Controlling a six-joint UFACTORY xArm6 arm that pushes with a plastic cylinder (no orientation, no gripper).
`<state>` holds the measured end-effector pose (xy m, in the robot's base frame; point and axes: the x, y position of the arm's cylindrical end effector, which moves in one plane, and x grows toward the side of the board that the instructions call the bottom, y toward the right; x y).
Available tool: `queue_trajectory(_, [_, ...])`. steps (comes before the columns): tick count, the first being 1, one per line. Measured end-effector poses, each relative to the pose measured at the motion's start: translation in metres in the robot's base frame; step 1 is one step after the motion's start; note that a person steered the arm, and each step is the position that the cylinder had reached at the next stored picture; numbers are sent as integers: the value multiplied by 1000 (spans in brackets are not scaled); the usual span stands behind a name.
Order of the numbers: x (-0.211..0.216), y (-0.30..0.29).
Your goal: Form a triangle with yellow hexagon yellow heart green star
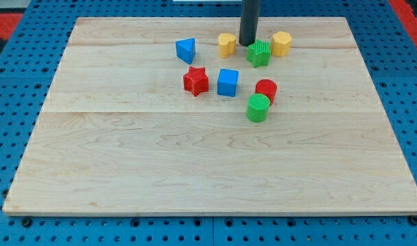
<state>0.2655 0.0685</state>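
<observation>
Rod parked up top between the yellow blocks

No claw on this arm, just my tip (247,44) in the upper middle, touching the green star's (259,53) upper-left edge. Yellow heart (226,44) just left of it, yellow hexagon (281,43) just right of the star. Lower on the tabletop (126,171): blue triangle (186,50), red star (195,80), blue cube (227,82), red cylinder (266,89), green cylinder (258,108).

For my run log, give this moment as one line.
my tip: between yellow heart and green star, near the star | yellow hexagon: right of star | triangle: shallow
</observation>
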Motion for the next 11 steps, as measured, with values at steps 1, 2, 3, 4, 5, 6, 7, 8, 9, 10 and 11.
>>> queue_trajectory(1, [-12,-18])
queue_trajectory(2, [27,-8])
queue_trajectory(3, [39,43])
queue_trajectory(4, [52,45])
queue_trajectory(5, [51,38])
queue_trajectory(6, [37,51])
queue_trajectory(7, [36,49])
queue_trajectory(8, [32,54])
queue_trajectory(9, [16,56])
queue_trajectory(10, [29,75])
queue_trajectory(11, [30,104])
